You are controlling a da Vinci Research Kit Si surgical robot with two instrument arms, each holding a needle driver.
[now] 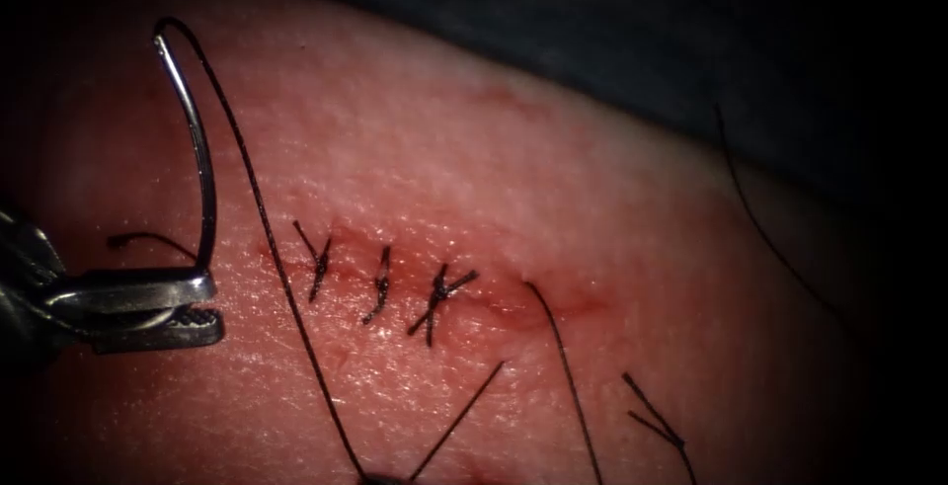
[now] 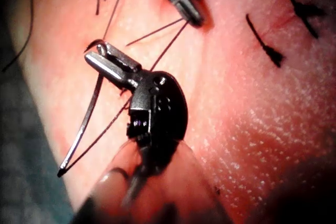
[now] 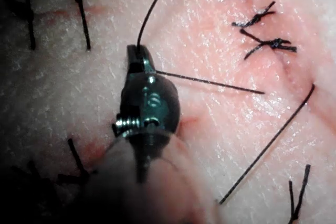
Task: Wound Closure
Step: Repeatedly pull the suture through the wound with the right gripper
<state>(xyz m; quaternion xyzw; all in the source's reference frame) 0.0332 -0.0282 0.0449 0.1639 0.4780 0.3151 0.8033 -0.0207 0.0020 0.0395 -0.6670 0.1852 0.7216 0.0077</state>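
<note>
My left tool comes in from the left, left of the cut, with its jaws shut on the curved needle near the end away from the thread. The needle arcs upward, free of the tissue. From its top end the thread runs down to my right tool, whose jaws are shut on the thread. The left wrist view has the left tool gripping the needle, with the right tool close beyond it. Another strand leaves the cut's right part.
Three knotted stitches cross the left part of the cut. Cut thread ends lie on the tissue at the lower right, and a loose strand trails over the tissue's far right edge. Red fluid tints the cut.
</note>
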